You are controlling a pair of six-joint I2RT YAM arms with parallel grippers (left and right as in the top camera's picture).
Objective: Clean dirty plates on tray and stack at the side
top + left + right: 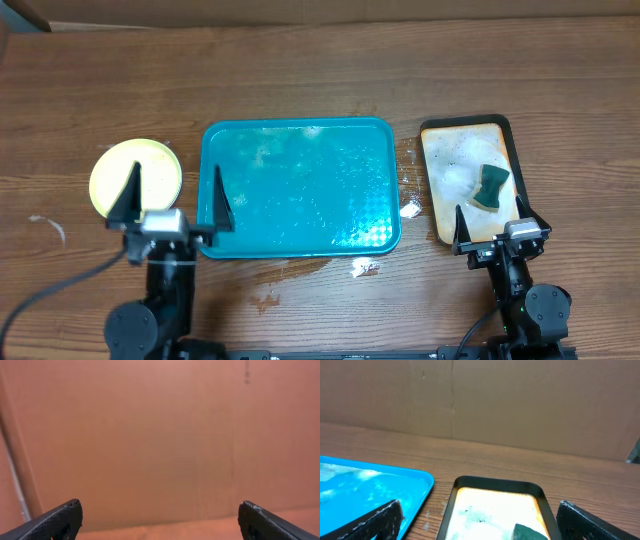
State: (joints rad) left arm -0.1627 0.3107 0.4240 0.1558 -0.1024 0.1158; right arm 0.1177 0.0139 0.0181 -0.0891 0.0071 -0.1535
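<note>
Pale yellow-green plate [140, 165] sits on the bench [320, 70] left of the teal tray [300, 190]; both sets of fingers wide open, empty.
Left fingers [130, 195] straddle the gap at the tray's left edge: seen from overhead, one finger overlaps the plate and the other the tray's left rim. Plate round, shallow, matt, face looks clean; cannot tell if others lie beneath. Tray rectangular plastic, rounded corners, raised rim, wet and sudsy. Right of the tray: dark-rimmed beige tray [440, 160] with foam and a green sponge [490, 187]. Right fingers [462, 228] spread at its near end, gripping nothing. Bench wood-grained.
</note>
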